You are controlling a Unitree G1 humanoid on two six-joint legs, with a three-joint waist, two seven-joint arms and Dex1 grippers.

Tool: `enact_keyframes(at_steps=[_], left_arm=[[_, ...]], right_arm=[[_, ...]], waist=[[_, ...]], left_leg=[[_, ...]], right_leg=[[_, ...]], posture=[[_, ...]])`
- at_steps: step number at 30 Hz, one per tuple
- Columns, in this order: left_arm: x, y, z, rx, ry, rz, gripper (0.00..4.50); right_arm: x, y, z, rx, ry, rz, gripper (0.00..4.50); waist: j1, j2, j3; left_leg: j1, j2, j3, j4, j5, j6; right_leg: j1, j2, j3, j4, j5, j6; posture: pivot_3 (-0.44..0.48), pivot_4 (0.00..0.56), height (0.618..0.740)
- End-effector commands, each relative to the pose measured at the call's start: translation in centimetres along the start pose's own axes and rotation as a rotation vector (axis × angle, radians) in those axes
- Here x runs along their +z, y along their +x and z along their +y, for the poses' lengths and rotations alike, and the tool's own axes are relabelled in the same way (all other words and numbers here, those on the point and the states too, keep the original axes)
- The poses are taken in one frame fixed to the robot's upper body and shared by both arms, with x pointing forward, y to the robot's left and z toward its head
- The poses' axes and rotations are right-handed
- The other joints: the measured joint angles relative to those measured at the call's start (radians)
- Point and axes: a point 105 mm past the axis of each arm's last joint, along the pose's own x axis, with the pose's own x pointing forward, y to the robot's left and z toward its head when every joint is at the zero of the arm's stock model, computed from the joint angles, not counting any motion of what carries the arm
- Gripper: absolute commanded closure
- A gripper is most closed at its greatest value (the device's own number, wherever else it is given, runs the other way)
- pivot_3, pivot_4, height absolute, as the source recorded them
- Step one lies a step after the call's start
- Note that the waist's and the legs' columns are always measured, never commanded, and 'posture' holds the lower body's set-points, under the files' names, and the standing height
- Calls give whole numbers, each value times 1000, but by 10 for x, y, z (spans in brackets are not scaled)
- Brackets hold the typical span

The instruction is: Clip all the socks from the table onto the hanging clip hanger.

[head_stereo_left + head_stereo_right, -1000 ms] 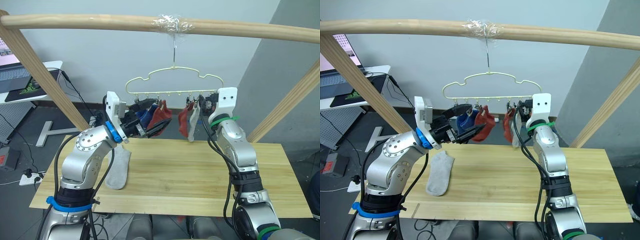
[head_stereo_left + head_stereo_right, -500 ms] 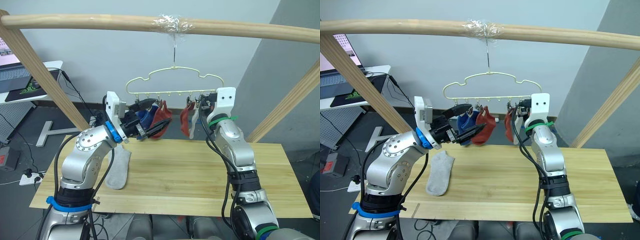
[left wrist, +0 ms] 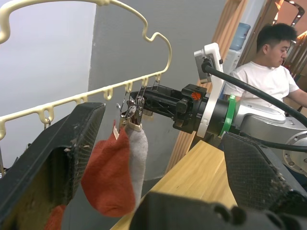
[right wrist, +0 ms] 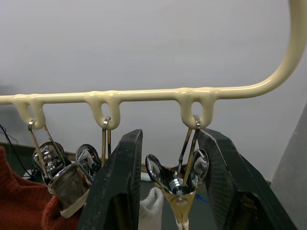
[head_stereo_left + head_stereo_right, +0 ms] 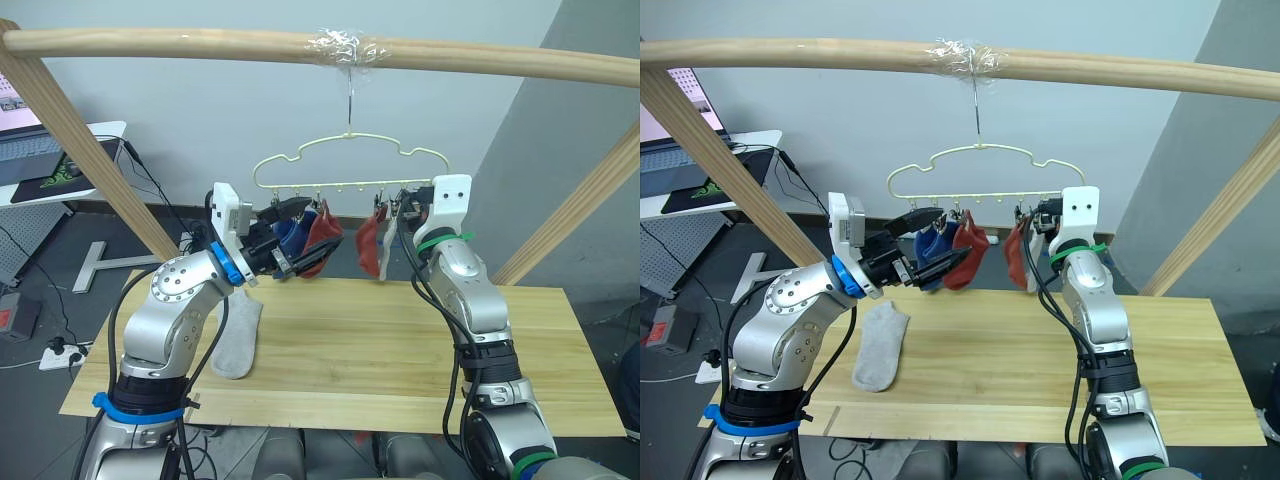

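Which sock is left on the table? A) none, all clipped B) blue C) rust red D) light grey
D: one light grey sock lies flat on the table near its left end, below the left arm, while the red and blue ones hang from the hanger.

Plank table (image 5: 400, 350), one grey sock (image 5: 237, 338)
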Motion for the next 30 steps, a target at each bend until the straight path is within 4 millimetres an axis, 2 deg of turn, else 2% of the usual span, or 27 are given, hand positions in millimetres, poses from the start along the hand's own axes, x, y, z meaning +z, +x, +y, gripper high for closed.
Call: enact_keyframes(at_steps=[1,6,7,11,15,16,17,19,20,22,25,28,30], left_arm=[[17,2,-5,-26,49,-53,0],[17,2,-5,-23,49,-57,0],[17,2,-5,-24,48,-58,0],[16,3,-6,-25,44,-60,0],[-2,0,-6,2,35,-2,0],[-17,-4,-3,36,21,52,0],[-41,-13,2,92,15,125,0],[-100,-42,15,250,-2,306,0],[-115,-52,19,301,3,352,0],[-133,-64,23,357,1,406,0],[-173,-94,31,470,1,562,0],[-196,-112,37,568,1,654,0],[-204,-120,45,647,-10,675,0]], right_arm=[[12,0,-2,-8,-9,-44,3055],[12,1,-4,-4,-14,-45,4337],[12,1,-5,-5,-15,-45,4461],[16,1,-9,-1,-28,-55,4461],[25,1,-16,8,-35,-62,4461],[25,1,-16,27,-34,-52,4461],[24,0,-15,46,-37,-28,4461],[23,-2,-14,87,-39,16,4461],[23,-3,-15,93,-39,23,4461],[25,-6,-16,93,-35,28,4461],[25,-11,-19,86,-29,46,4461],[23,-16,-21,73,-22,67,4461],[22,-18,-22,67,-21,76,4461]], waist=[[0,0,0],[2,0,0],[3,0,0],[5,0,0],[8,0,0],[8,0,0],[7,1,0],[6,1,-1],[5,2,-1],[6,1,-1],[15,1,-1],[13,1,-1],[11,1,-1]], left_leg=[[0,0,0,0,0,0],[0,0,0,0,0,0],[0,0,0,0,0,0],[0,0,0,0,0,0],[0,0,0,0,0,0],[0,0,0,0,0,0],[0,0,0,0,0,0],[1,0,1,0,0,0],[2,0,2,-1,0,0],[3,0,2,-2,0,0],[1,1,2,-2,0,0],[0,1,2,-1,0,0],[0,1,2,-1,0,0]], right_leg=[[0,0,0,0,0,0],[0,0,0,0,0,0],[0,0,0,0,0,0],[0,0,0,0,0,0],[0,0,0,0,0,0],[0,0,0,0,0,0],[0,0,0,0,0,0],[0,0,2,0,0,0],[0,0,2,0,0,-1],[0,0,2,0,-1,-2],[-1,0,0,0,-2,-3],[-1,0,0,0,-2,-3],[-1,0,0,0,-2,-3]], posture=[[187,155,740],[187,154,740],[187,154,740],[181,154,740],[168,148,740],[168,148,740],[168,148,740],[153,144,740],[153,144,740],[140,138,740],[140,138,740],[127,145,740],[127,145,740]])
